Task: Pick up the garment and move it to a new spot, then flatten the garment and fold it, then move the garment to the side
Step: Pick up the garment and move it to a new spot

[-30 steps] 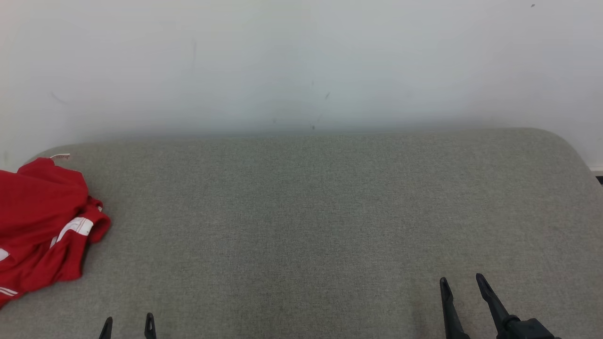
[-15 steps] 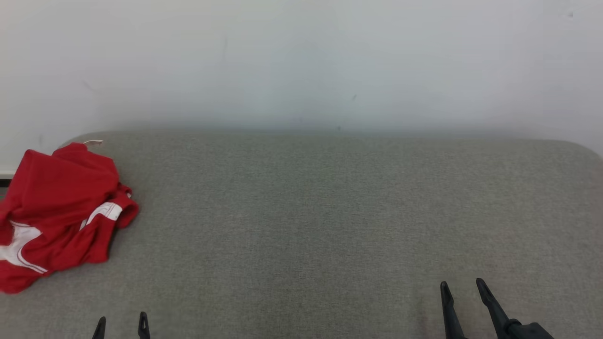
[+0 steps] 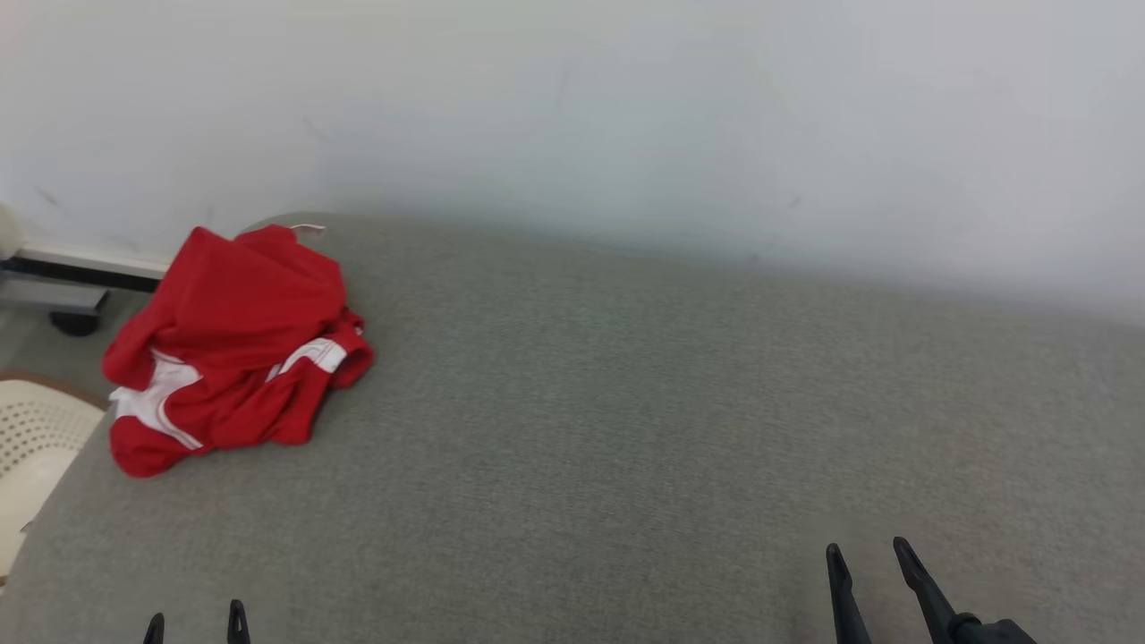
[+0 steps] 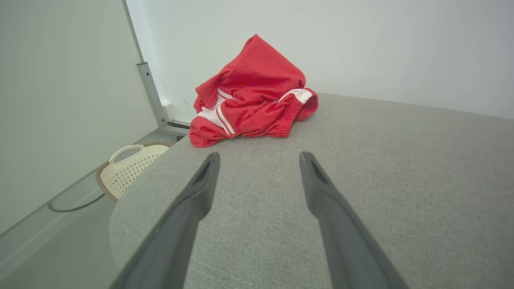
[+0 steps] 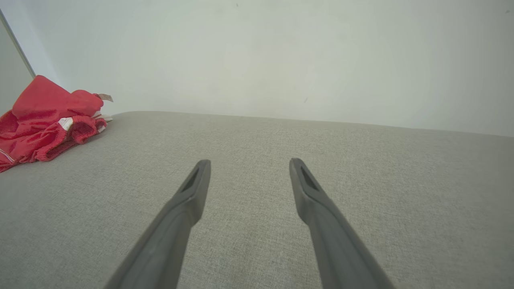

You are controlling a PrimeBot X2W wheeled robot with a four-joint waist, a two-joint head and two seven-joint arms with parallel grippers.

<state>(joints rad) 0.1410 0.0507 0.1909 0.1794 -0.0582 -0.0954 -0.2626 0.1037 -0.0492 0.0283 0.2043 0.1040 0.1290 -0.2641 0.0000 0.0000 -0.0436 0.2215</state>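
Both our grippers, left (image 3: 195,613) and right (image 3: 866,546), hung spread wide and empty over the table (image 3: 626,429), with the garment (image 3: 233,349) bunched at its far left corner, so we judged the left should reach low and pinch a thick fold.

Left tool (image 4: 259,158) and right tool (image 5: 249,164) both spread, empty

1 red garment (image 3: 233,344), 1 pale basket (image 3: 36,429), 1 grey table (image 3: 626,429).
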